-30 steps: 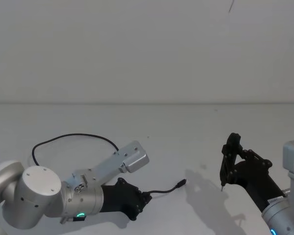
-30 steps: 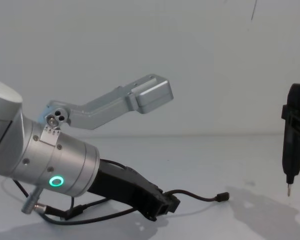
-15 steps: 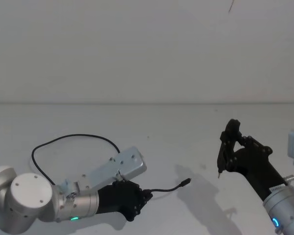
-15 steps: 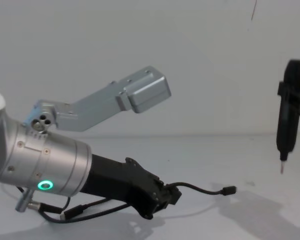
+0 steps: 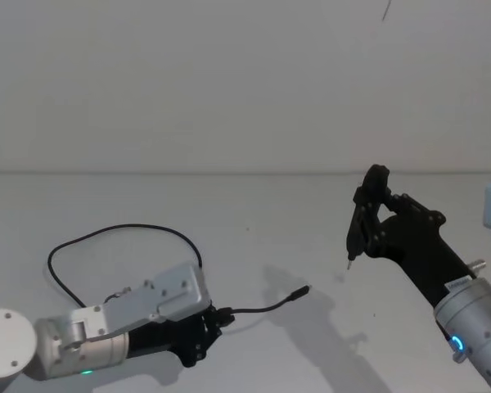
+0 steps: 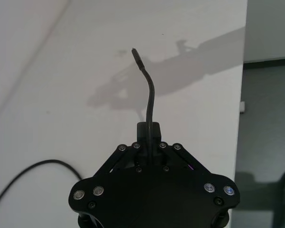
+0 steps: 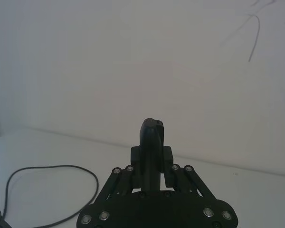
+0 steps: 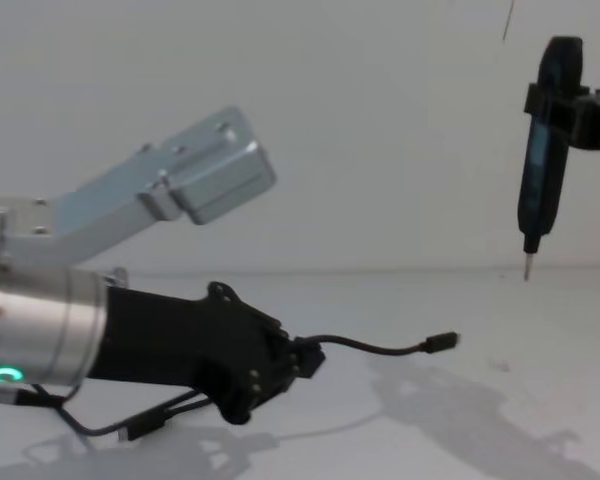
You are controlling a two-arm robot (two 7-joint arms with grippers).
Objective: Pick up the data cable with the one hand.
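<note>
Down low on the left with the left gripper [image 5: 215, 318], stretched out nearly level above the table [image 5: 270, 213], silver wrist and green ring light [image 8: 2, 376] behind it, black fingers aimed at the middle of the work area. Pinched narrow on the data cable [image 5: 262, 308], with a short free end running straight out from between the fingertips. Held off the surface at that end in the chest view, long axis running forward and to the right, bowing gently up to the small plug [image 8: 441, 342] at its tip (a soft shadow lying on the table beneath). Behind the grip, trailing away in a wide loop flat on the table to the far left. Plenty of bare tabletop ahead and to the right, far edge meeting the wall [image 5: 245, 82] well beyond. High on the right, well apart from the cable: right gripper [image 5: 375, 232] clamped around a black pen-shaped tool [image 8: 540, 160], upright, metal tip down, clear of the table.
</note>
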